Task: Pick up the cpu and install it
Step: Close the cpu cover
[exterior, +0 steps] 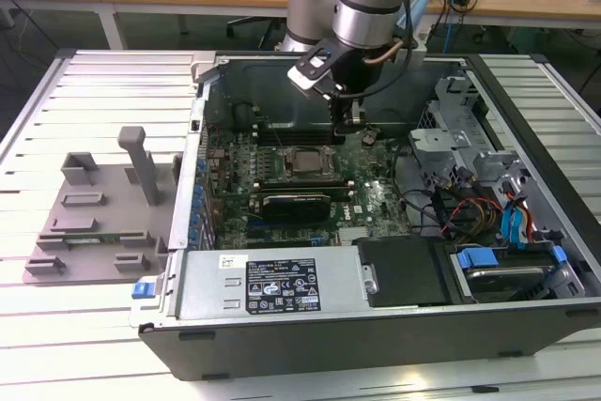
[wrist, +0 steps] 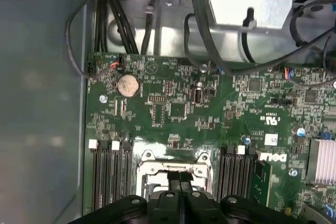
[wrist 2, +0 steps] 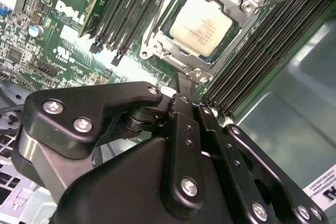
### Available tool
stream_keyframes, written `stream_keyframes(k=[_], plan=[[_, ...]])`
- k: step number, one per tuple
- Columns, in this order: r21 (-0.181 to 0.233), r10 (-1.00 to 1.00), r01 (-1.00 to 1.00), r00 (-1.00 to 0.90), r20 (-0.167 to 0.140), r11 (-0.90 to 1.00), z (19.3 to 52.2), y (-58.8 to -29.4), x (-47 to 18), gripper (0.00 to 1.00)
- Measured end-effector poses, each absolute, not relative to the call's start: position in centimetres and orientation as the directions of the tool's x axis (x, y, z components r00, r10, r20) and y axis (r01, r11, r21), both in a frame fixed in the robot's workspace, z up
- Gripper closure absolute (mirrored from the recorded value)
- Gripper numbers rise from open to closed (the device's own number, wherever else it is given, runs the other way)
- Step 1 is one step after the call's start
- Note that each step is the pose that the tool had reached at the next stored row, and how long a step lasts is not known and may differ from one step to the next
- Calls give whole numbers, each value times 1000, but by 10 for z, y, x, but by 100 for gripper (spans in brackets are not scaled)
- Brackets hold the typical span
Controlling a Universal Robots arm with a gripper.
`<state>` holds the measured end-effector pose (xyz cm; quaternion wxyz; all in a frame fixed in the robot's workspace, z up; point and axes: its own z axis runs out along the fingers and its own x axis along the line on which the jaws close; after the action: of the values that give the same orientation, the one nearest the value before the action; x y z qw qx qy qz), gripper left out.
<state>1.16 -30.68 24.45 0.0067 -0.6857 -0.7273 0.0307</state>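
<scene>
Just off the socket's right side, the gripper (wrist 2: 181,82) hangs inside the computer case (exterior: 376,337). Its fingers (wrist: 176,182) are pressed together with nothing between them. Just beyond the fingertips the cpu (wrist 2: 202,23) lies flat in the socket, its pale silvery top showing through the metal frame (wrist 2: 239,1) that surrounds it. The fingertips look very close to that frame, but I cannot tell if they touch it. Rows of black memory slots (wrist 2: 131,14) flank the socket on both sides of the gripper, all on the green motherboard (wrist: 173,108). Well away from the gripper, outside the case, a grey tray (exterior: 89,223) rests on the slatted table (exterior: 103,326).
</scene>
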Motion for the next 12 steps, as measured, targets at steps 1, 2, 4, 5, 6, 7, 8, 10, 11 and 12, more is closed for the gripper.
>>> stream_keyframes(k=[1,2,4,5,6,7,8,10,11,12], plan=[[-54,998,997,-60,-32,58,243,-307,10,89],[-54,998,997,-60,-32,58,241,-307,7,89],[-54,998,997,-60,-32,58,237,-307,2,89],[-54,998,997,-60,-32,58,233,-307,-3,89],[-54,998,997,-60,-32,58,231,-307,-6,89],[-54,998,997,-60,-32,58,229,-307,-9,89],[-54,998,997,-59,-32,58,226,-307,-15,89],[-54,998,997,-59,-32,58,222,-307,-24,89],[-54,998,997,-60,-32,58,218,-307,-32,89],[-54,998,997,-59,-32,58,215,-307,-36,89]])
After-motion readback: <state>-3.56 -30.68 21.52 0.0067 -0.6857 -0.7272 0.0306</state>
